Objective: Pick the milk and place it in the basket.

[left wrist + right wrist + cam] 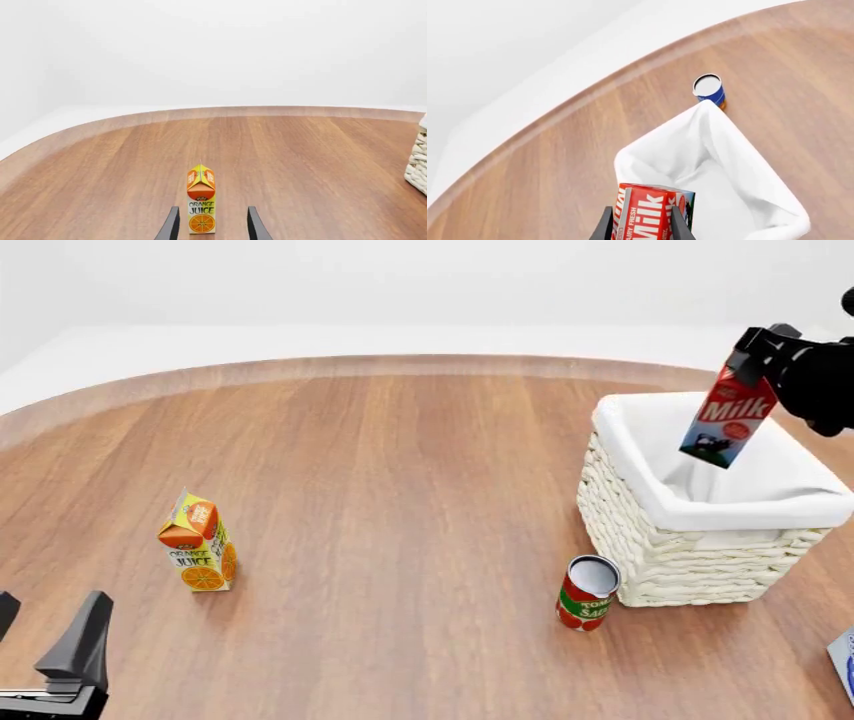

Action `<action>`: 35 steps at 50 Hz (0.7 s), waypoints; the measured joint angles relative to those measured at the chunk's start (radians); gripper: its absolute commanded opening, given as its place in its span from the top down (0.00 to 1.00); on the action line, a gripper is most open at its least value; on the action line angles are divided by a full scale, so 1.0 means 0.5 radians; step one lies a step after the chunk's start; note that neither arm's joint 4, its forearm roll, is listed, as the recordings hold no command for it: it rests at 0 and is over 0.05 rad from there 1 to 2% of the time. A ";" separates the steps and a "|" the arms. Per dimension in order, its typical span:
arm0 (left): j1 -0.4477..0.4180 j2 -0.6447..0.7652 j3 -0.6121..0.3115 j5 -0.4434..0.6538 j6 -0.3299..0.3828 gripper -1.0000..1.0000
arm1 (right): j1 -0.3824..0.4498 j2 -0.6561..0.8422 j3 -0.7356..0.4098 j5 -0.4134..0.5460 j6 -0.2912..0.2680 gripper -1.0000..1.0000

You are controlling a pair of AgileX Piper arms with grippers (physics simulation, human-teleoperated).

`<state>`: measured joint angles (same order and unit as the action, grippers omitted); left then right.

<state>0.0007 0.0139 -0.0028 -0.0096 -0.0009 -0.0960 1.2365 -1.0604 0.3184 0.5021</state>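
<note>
The milk [727,412], a red carton with a blue-green cow base, hangs tilted above the basket's opening. My right gripper [755,352] is shut on its upper part. The right wrist view shows the milk [650,211] between the fingers [604,226], over the white liner [720,135]. The basket [667,555], whitish wicker with a white cloth liner, stands at the right of the table. My left gripper [47,628] is open and empty near the front left edge. In the left wrist view the left gripper [212,229] points at the juice carton.
An orange juice carton [200,543] stands at the left, just ahead of my left gripper [201,200]. A red tomato can [587,592] stands in front of the basket. A blue can [708,89] stands beyond the basket. The basket's corner [417,170] shows in the left wrist view.
</note>
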 measured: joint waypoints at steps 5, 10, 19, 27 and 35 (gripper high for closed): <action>0.000 0.000 0.000 0.000 0.000 0.00 | 0.000 0.039 0.008 -0.026 0.000 1.00; 0.000 0.000 0.000 0.000 0.000 0.00 | 0.000 0.080 0.017 -0.053 0.002 1.00; 0.000 0.000 0.000 0.000 0.000 0.00 | -0.004 0.141 0.033 -0.093 0.007 1.00; 0.000 0.000 0.000 0.000 0.000 0.00 | -0.011 0.178 0.045 -0.121 0.011 1.00; 0.000 0.000 0.000 0.000 0.000 0.00 | -0.023 0.214 0.057 -0.150 0.015 1.00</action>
<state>0.0007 0.0138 -0.0028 -0.0096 -0.0009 -0.1074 1.3436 -1.0319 0.2435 0.5097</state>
